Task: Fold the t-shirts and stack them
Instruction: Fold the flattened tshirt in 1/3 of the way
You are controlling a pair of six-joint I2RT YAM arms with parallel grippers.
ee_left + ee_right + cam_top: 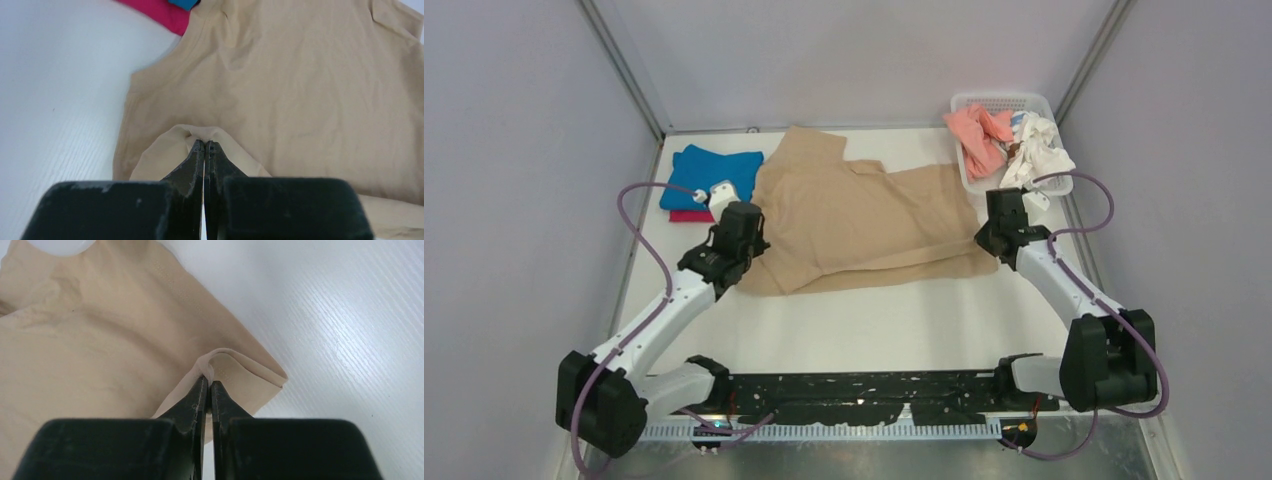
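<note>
You've got both arms on the tan t-shirt, which lies spread across the far middle of the table, mostly flat with a few loose folds. Your left gripper sits at the shirt's near-left edge. Its jaws are pressed tight together on a small peak of tan cloth, and the fabric bunches up around the tips. Over on the other side, your right gripper is at the near-right corner of the shirt. Its jaws are nearly closed and pinch a doubled-over bit of the hem, with bare table just beyond it.

At the far left, the bright blue t-shirt lies folded on top of the magenta-pink t-shirt, which peeks out along the near edge. The tan shirt's left side runs right up against that pile.

At the far right corner you have the white mesh basket. The salmon-pink t-shirt and the white t-shirt are crumpled in it, and the white one spills over the near rim.
</note>
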